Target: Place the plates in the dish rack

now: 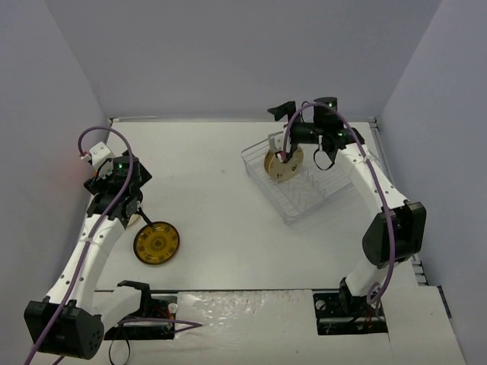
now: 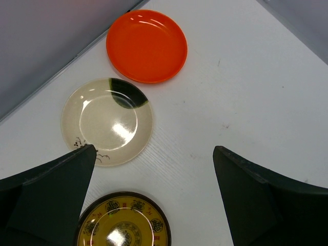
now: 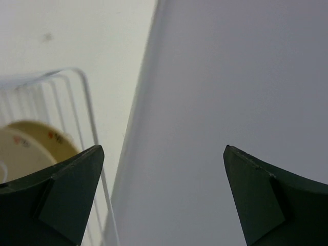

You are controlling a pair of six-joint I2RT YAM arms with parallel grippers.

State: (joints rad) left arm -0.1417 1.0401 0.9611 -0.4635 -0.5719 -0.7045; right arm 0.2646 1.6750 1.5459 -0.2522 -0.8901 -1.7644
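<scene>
In the left wrist view, an orange plate (image 2: 146, 45), a cream plate (image 2: 107, 121) with a dark patch and a dark brown plate with a yellow centre (image 2: 123, 223) lie flat on the white table. My left gripper (image 2: 154, 149) is open and empty above them, apart from all three. The top view shows the brown plate (image 1: 157, 243) just right of my left gripper (image 1: 122, 199); the arm hides the other two. Two more plates stand on edge in the clear dish rack (image 1: 308, 190). My right gripper (image 1: 278, 128) is open and empty above the rack's far left end; the plates are below its left finger.
Grey walls close the table on the left, back and right; the right wrist view faces the back wall (image 3: 230, 77) over the rack's rim (image 3: 87, 97). The rack's near slots hold nothing. A crinkled white sheet (image 1: 243, 304) lies between the arm bases.
</scene>
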